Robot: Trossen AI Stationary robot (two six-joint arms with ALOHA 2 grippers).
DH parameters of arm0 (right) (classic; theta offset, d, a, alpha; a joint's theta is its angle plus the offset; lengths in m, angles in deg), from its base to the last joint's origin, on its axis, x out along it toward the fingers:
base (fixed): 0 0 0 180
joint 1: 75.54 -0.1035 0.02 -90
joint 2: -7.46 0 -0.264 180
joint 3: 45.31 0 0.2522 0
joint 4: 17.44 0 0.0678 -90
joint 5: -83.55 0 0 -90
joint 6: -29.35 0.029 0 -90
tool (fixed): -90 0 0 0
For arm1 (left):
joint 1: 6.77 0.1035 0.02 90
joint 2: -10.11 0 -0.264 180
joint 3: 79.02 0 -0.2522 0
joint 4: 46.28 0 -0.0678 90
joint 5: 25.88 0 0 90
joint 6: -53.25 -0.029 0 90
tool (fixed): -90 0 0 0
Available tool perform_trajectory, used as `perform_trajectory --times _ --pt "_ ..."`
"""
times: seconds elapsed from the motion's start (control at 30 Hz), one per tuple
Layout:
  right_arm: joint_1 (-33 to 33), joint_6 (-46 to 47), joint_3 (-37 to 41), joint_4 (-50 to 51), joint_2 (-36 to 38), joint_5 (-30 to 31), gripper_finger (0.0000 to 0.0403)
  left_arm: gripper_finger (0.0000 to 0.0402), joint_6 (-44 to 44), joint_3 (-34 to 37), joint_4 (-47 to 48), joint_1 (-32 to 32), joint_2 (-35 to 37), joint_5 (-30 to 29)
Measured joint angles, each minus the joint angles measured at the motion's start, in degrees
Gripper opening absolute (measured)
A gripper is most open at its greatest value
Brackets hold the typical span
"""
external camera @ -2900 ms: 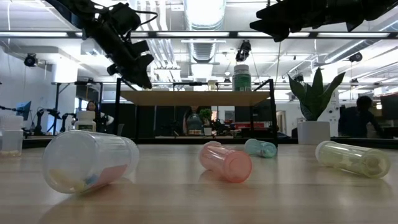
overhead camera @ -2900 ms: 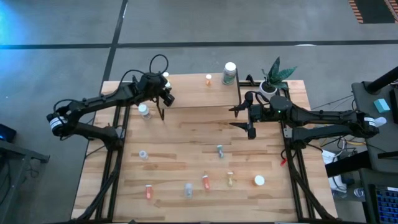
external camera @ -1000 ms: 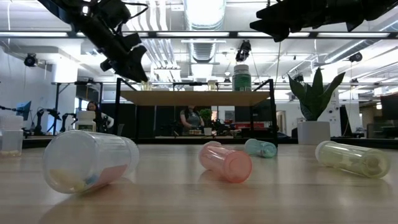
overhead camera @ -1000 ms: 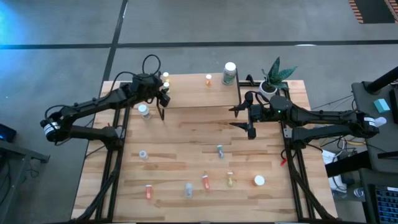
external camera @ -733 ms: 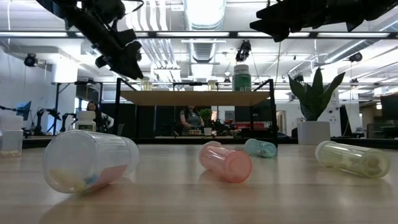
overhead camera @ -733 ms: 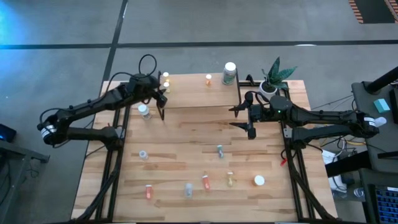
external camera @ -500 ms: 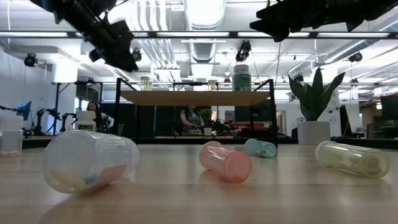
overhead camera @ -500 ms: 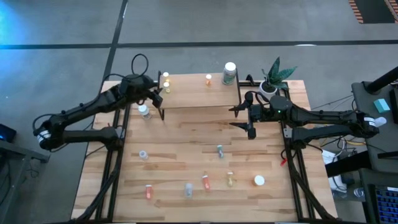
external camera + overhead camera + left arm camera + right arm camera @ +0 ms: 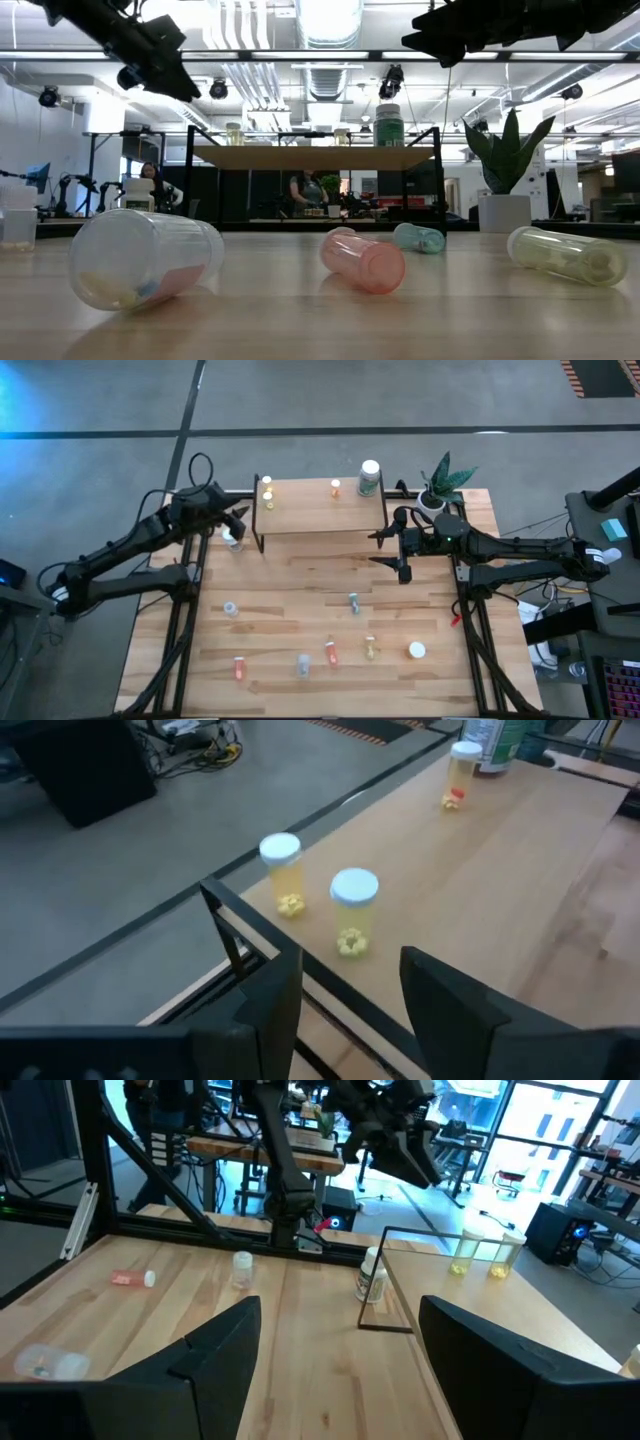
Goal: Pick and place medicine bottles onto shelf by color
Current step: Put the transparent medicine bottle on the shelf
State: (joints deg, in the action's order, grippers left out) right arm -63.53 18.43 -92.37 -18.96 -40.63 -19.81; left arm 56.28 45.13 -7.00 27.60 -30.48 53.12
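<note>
The shelf (image 9: 320, 507) stands at the table's far side. At its left end two yellow medicine bottles (image 9: 353, 910) (image 9: 280, 873) stand upright. Farther along it stand an orange one (image 9: 335, 487) and a large white-capped one (image 9: 369, 477). My left gripper (image 9: 236, 520) hangs open just off the shelf's left end, above the table, with nothing between its fingers (image 9: 275, 1005). My right gripper (image 9: 385, 547) hovers open and level near the shelf's right front corner. Several small bottles (image 9: 330, 652) lie on the near half of the table.
A white-capped bottle (image 9: 232, 538) stands on the table beside the shelf's left legs, below my left gripper. A potted plant (image 9: 440, 485) sits at the far right corner. Lying bottles (image 9: 365, 262) (image 9: 140, 258) (image 9: 570, 255) are spread near the front edge.
My left gripper has drawn back from the shelf's left end toward the table's left edge and risen a little, with its fingers a little wider apart than before. The two yellow bottles stay upright on the shelf.
</note>
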Motion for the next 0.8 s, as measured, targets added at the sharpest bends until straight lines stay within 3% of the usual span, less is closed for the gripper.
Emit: perform_trajectory --times 0.33,0.8 --pt "0.0 0.59 0.0 -0.01 -0.02 0.0 0.0263 0.0154 4.1 11.72 -6.06 -0.04 8.68 3.29" --pt "0.0 0.46 0.0 -0.01 0.0 0.0 0.0263 0.0154 5.62 14.49 -6.03 -0.02 13.38 3.29"
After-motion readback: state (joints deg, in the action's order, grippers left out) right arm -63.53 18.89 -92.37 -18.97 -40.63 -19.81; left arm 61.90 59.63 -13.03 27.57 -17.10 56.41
